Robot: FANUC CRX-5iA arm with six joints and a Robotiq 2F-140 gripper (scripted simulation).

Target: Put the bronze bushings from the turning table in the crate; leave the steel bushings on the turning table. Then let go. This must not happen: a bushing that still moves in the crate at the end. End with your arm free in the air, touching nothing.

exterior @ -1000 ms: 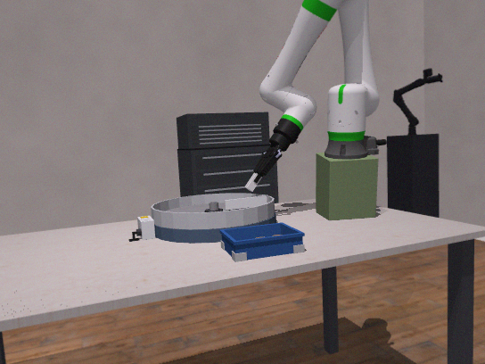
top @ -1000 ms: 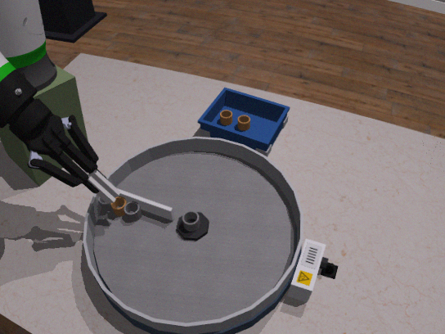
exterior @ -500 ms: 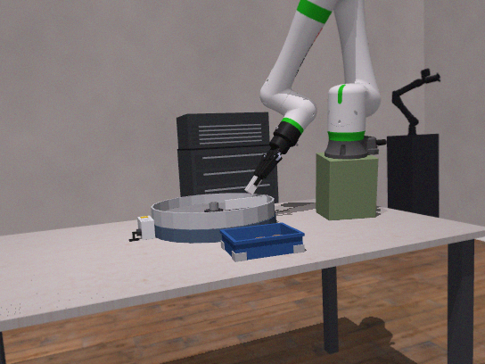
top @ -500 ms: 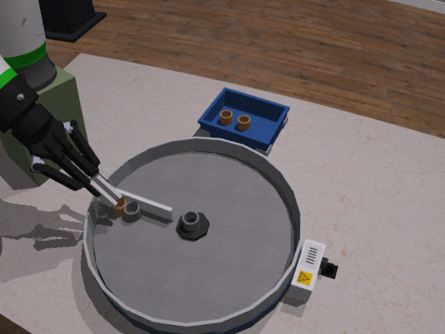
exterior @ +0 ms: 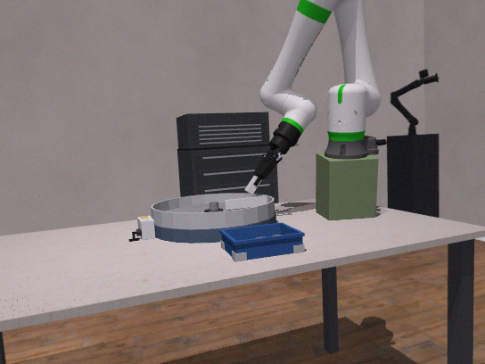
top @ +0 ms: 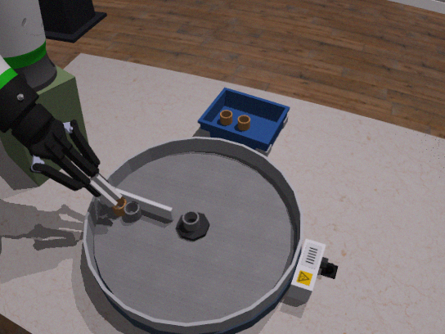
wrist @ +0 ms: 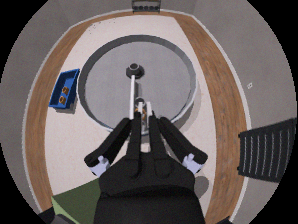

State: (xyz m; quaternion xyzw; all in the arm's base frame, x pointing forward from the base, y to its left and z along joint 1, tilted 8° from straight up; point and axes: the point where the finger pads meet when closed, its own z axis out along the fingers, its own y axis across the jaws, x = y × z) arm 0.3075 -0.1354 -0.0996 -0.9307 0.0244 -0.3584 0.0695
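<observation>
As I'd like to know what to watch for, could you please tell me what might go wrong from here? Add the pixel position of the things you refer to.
The narrowly opened black hand (top: 119,201) (exterior: 250,192) (wrist: 144,107) is above the orange-brown bronze bushing (top: 119,210) (wrist: 144,111), which sits right beside a grey steel bushing (top: 132,217) (wrist: 139,100); a fingertip could nudge or catch the steel one. The long white bar (top: 149,205) (exterior: 246,202) (wrist: 132,97) is also close by, so a fingertip might knock it while reaching in.

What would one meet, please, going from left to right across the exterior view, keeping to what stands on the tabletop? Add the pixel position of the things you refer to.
White control box with a crank (exterior: 146,227) → round turning table (exterior: 192,221) → blue crate (exterior: 272,251) → green pedestal block (exterior: 352,189).
</observation>
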